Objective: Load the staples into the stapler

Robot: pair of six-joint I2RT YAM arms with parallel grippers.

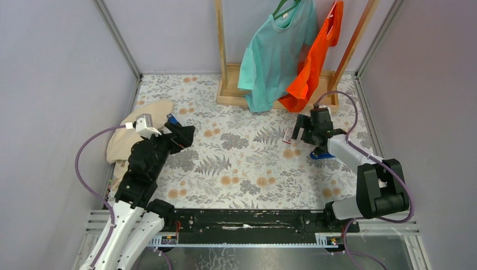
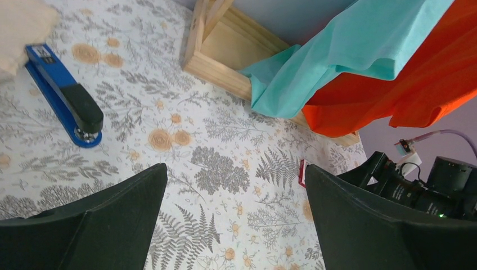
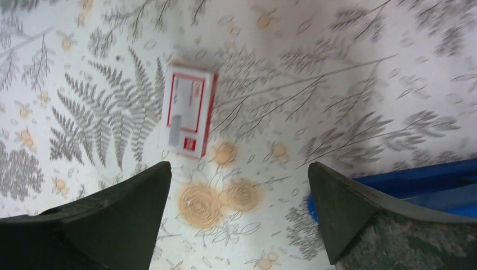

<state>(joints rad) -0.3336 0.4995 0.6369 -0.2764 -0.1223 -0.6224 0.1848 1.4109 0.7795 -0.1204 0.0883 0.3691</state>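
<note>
The left gripper and right gripper both gape wide, holding nothing. The staples box lies flat just left of the right gripper, and an off-centre pinch could skid it away.

Each arm is part black, part white. The left arm has black upper housings over white lower links, and the right arm has a white forearm between blocky black joints. A lilac cable loops beside the left arm; another arcs over the right wrist. A pale grey camera caps the left wrist. The left fingers and right fingers are matte black wedges, the right ones faintly grainy.
</note>
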